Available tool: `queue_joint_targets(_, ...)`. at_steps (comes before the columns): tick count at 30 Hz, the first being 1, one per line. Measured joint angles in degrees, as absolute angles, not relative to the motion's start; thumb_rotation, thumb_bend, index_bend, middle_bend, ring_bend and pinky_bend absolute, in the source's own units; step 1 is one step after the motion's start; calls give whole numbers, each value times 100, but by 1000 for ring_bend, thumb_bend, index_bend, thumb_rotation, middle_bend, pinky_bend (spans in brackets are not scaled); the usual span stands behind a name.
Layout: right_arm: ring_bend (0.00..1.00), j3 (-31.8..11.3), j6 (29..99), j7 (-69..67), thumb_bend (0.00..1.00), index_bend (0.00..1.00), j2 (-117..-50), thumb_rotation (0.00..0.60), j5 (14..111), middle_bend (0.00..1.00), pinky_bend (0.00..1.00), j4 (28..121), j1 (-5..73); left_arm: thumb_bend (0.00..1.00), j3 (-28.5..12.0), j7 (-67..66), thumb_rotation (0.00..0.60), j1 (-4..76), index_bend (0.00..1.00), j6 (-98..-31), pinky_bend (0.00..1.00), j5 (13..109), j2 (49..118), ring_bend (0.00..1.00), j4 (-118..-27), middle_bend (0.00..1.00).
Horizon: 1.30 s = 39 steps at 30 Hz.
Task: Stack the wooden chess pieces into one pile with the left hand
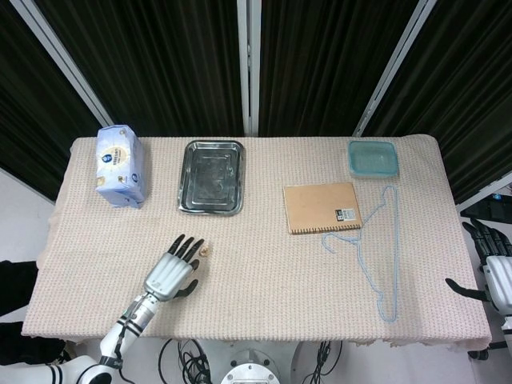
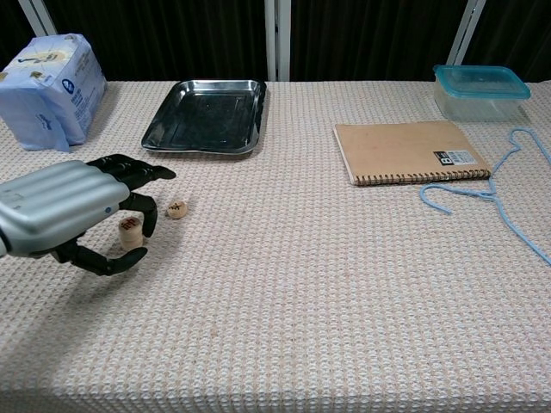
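A short pile of round wooden chess pieces stands on the woven cloth near the front left. One more wooden piece lies flat just to its right and slightly further back; in the head view this piece shows beyond the fingertips. My left hand hovers over the pile, fingers arched above it and thumb low in front, and appears not to grip it. From above, the left hand hides the pile. My right hand hangs off the table's right edge, fingers spread, holding nothing.
At the back stand a blue tissue pack, a steel tray and a teal lidded box. A brown notebook and a pale blue wire hanger lie on the right.
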<state>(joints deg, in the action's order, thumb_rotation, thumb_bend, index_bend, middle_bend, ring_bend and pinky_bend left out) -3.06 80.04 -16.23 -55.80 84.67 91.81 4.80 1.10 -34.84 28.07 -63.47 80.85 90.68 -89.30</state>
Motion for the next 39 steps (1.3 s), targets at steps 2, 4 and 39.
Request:
queue_joint_targets(2,0,-305,8004,-1617,75,0,-5582,600,8468,0,0,9182,480,405,111,-3480,383,2807,429,-6348,0,8086,9060,0,-8942,0)
queue_joint_targets(4,0,-304,8001,-1611,75,0,-5583,600,8469,0,0,9183,482,405,112,-3469,384,2806,429,-6347,0,8084,9056,0,-8952,0)
queue_joint_targets(39,0,-325,8032,-1832,75,0,-5539,600,8462,0,0,9106,464,275,-669,-3680,600,3454,326,-5719,0,6706,9541,0,-8973,0)
